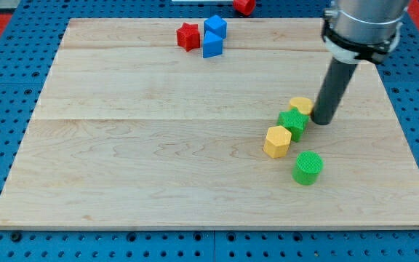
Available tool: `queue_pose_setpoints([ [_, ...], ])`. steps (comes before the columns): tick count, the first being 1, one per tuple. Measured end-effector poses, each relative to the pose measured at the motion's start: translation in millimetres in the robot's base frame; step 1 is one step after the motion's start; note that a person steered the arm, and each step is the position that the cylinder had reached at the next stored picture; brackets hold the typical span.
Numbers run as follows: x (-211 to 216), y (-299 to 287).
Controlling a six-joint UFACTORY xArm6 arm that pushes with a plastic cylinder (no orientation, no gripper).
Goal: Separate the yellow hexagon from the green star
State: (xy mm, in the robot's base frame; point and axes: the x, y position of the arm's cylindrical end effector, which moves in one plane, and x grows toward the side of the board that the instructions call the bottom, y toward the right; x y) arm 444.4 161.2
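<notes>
The yellow hexagon (277,141) lies right of the board's middle, touching the lower left side of the green star (293,124). A second yellow block (301,105), shape unclear, touches the star's upper right. My tip (321,121) rests on the board just right of the green star and below that second yellow block, close to both. A green cylinder (308,167) stands apart, below and right of the hexagon.
A red block (188,36) and two blue blocks (214,27) (212,45) cluster at the view's top centre. Another red block (244,6) lies off the wooden board (122,145) at the top edge. Blue pegboard surrounds the board.
</notes>
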Motion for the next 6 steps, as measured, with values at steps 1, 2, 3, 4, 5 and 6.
queue_pose_setpoints([
  [1,-3,-17],
  [2,-1,-17],
  [3,31,8],
  [4,48,-4],
  [5,54,-64],
  [6,40,-115],
])
